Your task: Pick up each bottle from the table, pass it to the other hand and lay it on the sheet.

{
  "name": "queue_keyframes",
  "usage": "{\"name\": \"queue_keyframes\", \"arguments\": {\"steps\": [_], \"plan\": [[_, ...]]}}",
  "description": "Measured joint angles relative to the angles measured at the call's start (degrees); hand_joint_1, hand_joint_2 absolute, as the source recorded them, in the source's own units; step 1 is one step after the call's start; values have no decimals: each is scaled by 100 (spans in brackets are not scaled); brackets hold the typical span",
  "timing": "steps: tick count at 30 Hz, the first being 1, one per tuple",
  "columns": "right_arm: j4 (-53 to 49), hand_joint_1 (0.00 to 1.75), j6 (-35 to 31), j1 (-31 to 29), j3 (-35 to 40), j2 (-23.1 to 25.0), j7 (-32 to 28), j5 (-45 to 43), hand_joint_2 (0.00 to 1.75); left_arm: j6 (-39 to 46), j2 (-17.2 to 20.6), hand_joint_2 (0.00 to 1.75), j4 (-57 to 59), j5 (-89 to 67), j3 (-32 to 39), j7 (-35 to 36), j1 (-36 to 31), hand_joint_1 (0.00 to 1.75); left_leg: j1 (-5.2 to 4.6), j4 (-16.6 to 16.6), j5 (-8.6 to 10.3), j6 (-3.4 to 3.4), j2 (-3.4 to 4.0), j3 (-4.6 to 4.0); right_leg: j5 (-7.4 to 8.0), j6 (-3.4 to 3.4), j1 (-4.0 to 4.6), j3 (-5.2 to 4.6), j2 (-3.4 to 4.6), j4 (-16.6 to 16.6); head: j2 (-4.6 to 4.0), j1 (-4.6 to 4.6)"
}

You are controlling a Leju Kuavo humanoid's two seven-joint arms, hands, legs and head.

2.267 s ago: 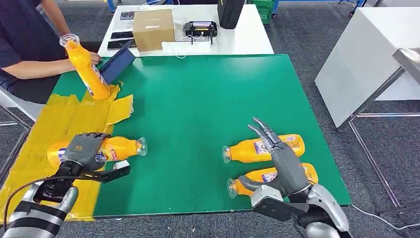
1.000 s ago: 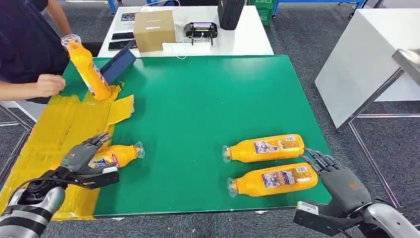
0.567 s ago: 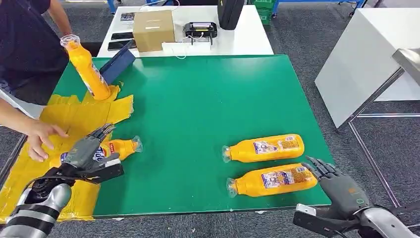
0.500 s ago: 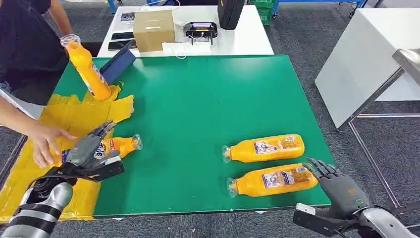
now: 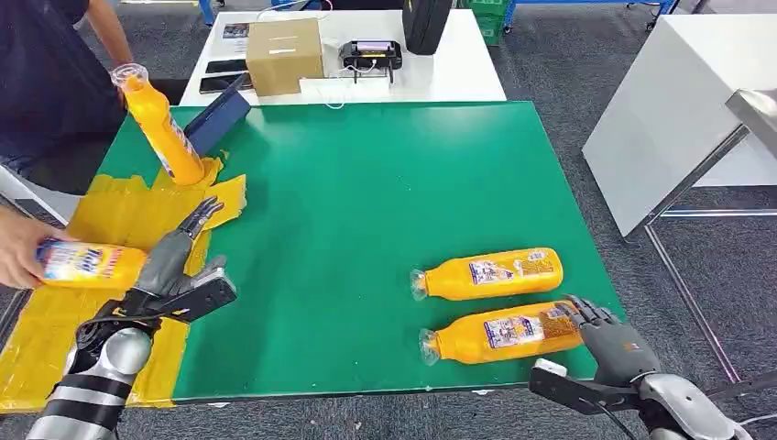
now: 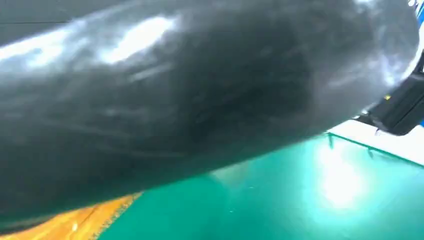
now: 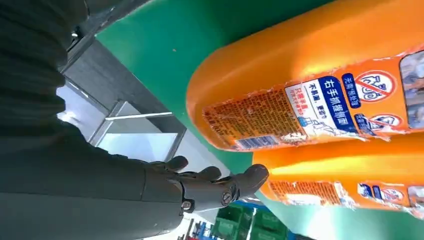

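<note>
Lying capped on green table (image 5: 366,183), two orange-filled bottles (image 5: 486,273), right hand (image 5: 609,344) spread, left hand (image 5: 179,261) spread.

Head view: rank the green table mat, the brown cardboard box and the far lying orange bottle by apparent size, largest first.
1. Green table mat, by far the largest.
2. Brown cardboard box.
3. Far lying orange bottle.
The box and bottle look close in area; the box sits farther from the camera, so their order is unsure.

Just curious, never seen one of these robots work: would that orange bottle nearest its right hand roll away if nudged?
Probably: the nearer bottle lies on its side on the smooth green table. It looks full, so likely heavy. Its glossy plastic may slip in the right hand.
</note>
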Motion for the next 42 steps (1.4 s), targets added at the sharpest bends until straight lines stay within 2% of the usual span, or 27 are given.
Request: {"name": "queue_keyframes", "arguments": {"steps": [10, 25, 33, 34, 37, 38, 39, 40, 42], "plan": [[625, 0, 92, -785, 310, 442, -103, 452, 175, -48, -116, 0, -223, 57, -48, -9, 6, 0, 0, 0, 3, 2, 7, 0, 1, -1, 0, 0, 0, 0, 0, -2], [826, 0, 92, -922, 474, 553, -105, 472, 175, -50, -135, 0, -253, 57, -50, -9, 14, 0, 0, 0, 2, 2, 0, -2, 1, 0, 0, -1, 0, 0, 0, 0], [940, 0, 212, -1117, 691, 647, -238, 789, 175, -74, -173, 0, -253, 66, -57, -13, -4, 0, 1, 0, 3, 2, 1, -2, 1, 0, 0, -3, 0, 0, 0, -2], [962, 175, 236, -1143, 754, 656, -251, 802, 175, -85, -179, 0, -253, 66, -59, -18, -13, 0, 1, 0, 3, 2, 1, -2, 1, 0, 0, -4, 0, 0, 0, 0], [1021, 175, 479, -1174, 982, 618, -383, 671, 175, -109, -203, 0, -247, 66, -72, -44, -77, 0, 1, 1, 3, 2, 2, -1, 1, 0, 0, -10, 0, 0, 0, -2], [1038, 175, 752, -1170, 1083, 556, -472, 595, 175, -161, -216, 0, -234, 89, -85, -109, -132, 0, 1, 3, 3, 2, 3, 1, 0, -1, -1, -22, 0, -2, 0, -2], [1047, 175, 932, -1170, 1174, 474, -511, 534, 175, -217, -238, 0, -210, 112, -118, -155, -198, 0, 0, 3, 3, 2, 3, 2, 0, -1, -3, -74, -3, -1, 0, -2], [1049, 175, 1145, -1141, 1351, 279, -538, 443, 175, -273, -284, 0, -140, 120, -197, -177, -336, 0, 1, 3, 0, 3, 0, 6, -4, -2, -2, -64, -5, -3, 0, -4], [1090, 175, 943, -1080, 1712, 27, -483, 278, 175, -293, -356, 0, -7, 177, -332, -125, -553, 0, 4, 2, -3, 3, -16, 9, -7, 0, 0, -51, -20, -6, 0, 6]]}}
